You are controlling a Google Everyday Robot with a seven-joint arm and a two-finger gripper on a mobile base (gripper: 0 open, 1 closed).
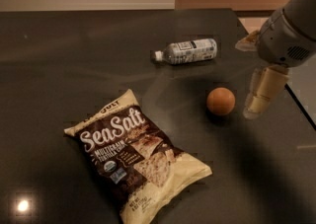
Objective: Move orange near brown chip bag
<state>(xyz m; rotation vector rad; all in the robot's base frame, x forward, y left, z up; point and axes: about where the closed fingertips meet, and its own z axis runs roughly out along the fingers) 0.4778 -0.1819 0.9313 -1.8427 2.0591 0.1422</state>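
Right now the small round orange (220,101) with smooth matte skin sits on the dark, slightly glossy tabletop (59,70), right of centre and apart from everything else. The robot's gripper (257,105), cream-coloured and pointing downward, hangs just beside the fruit on its right and does not touch it. It holds nothing, but from this angle I cannot tell whether the claw is open or closed. Above the gripper, the grey rounded arm housing (286,30) comes in from the upper right corner.

The large crinkled snack bag (136,156), dark brown with cream-yellow edges and white "Sea Salt" lettering over pictured chips, lies flat toward the lower left. It is set diagonally, with its top corner pointing up and left. The orange is well apart from it, up and to the right, with bare table between them.

A clear plastic water bottle (186,51) with a white cap lies on its side farther back, behind the orange, its cap end pointing left. A small bright reflection of light (22,205) shows on the table near the lower left corner. The gripper's other finger peeks out beside the arm housing.
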